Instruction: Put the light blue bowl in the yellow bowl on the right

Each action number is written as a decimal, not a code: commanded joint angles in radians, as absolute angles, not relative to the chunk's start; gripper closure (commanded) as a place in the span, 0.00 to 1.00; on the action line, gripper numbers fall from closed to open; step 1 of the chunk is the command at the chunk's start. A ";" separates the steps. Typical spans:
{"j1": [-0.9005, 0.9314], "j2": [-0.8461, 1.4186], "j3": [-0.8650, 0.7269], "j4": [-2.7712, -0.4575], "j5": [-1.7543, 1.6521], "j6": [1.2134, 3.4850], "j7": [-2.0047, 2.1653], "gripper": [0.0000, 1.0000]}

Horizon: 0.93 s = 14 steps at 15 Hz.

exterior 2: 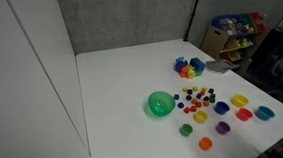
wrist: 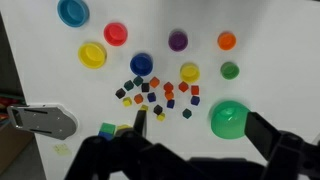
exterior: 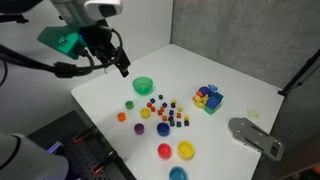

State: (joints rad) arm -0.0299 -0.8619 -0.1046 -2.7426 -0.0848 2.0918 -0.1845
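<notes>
The light blue bowl point(wrist: 73, 12) lies at the top left of the wrist view, beside the red bowl point(wrist: 116, 33) and the yellow bowl point(wrist: 93, 54). In both exterior views it sits near the table's edge point(exterior: 178, 174) point(exterior 2: 265, 113), close to the yellow bowl point(exterior: 186, 150) point(exterior 2: 240, 100). My gripper point(exterior: 121, 65) hangs open and empty above the table, far from these bowls. In the wrist view its fingers point(wrist: 205, 140) straddle the area next to the large green bowl point(wrist: 229, 119).
Several small coloured cubes point(wrist: 155, 95) lie mid-table with a dark blue bowl point(wrist: 142, 64) and small purple point(wrist: 178, 41), orange point(wrist: 227, 41), yellow point(wrist: 189, 72) and green point(wrist: 230, 70) cups. A grey metal plate point(exterior: 255, 135) and a toy block cluster point(exterior: 208, 98) lie to one side.
</notes>
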 commanded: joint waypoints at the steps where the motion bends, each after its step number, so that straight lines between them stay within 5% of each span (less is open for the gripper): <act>1: -0.030 -0.862 -0.104 -2.740 -0.084 2.089 -0.184 0.00; 14: -0.010 -0.733 -0.060 -2.670 -0.063 2.100 -0.118 0.00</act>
State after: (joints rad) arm -0.0140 -0.8114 -0.0768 -2.7230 -0.0756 2.0928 -0.1540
